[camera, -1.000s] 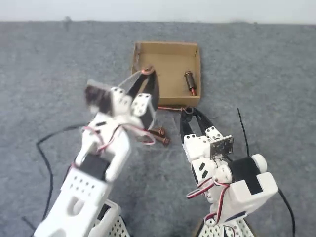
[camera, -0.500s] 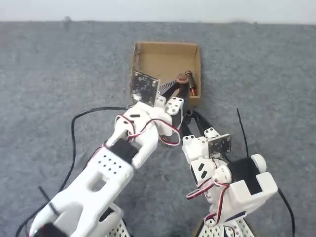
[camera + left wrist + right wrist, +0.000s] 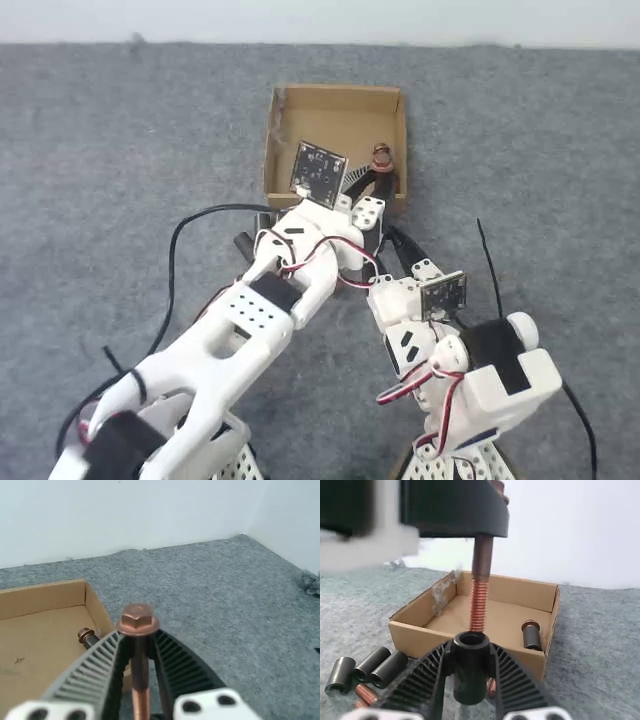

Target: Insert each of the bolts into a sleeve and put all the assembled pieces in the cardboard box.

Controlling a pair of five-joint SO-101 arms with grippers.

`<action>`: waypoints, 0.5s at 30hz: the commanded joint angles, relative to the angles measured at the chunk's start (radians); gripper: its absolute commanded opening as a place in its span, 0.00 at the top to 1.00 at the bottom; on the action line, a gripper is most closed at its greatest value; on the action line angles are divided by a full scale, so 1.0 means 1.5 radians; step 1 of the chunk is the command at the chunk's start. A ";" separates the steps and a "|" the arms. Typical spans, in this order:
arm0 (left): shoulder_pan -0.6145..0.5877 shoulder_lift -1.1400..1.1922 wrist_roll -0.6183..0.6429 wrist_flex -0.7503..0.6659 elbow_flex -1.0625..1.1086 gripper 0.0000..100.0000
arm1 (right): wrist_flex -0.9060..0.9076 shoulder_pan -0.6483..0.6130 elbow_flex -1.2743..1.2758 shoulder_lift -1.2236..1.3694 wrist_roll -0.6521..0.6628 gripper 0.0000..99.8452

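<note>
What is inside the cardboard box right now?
One assembled piece, a bolt in a sleeve, lies by a side wall of the cardboard box. From above, the left arm covers part of the floor; the strip behind the near wall is hidden.

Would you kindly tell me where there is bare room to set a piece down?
Free: the cardboard box floor, apart from the assembled piece by one side wall, and carpet flanking the box. Crowded: its front, with the left tool, right tool and loose sleeves.
</note>
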 commanded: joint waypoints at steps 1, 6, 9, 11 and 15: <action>0.006 0.000 -0.005 -0.033 -0.040 0.99 | -0.002 0.001 0.021 -0.029 -0.005 0.99; 0.011 0.000 -0.003 -0.029 -0.034 0.99 | -0.002 0.001 0.021 -0.029 -0.005 0.99; 0.016 -0.001 -0.005 -0.032 -0.018 0.99 | -0.005 0.002 0.021 -0.029 -0.004 0.99; 0.016 -0.001 -0.003 -0.032 -0.014 0.99 | -0.002 0.002 0.021 -0.029 -0.004 0.99; 0.016 -0.009 -0.002 -0.031 -0.006 0.99 | -0.001 0.002 0.021 -0.029 -0.003 0.99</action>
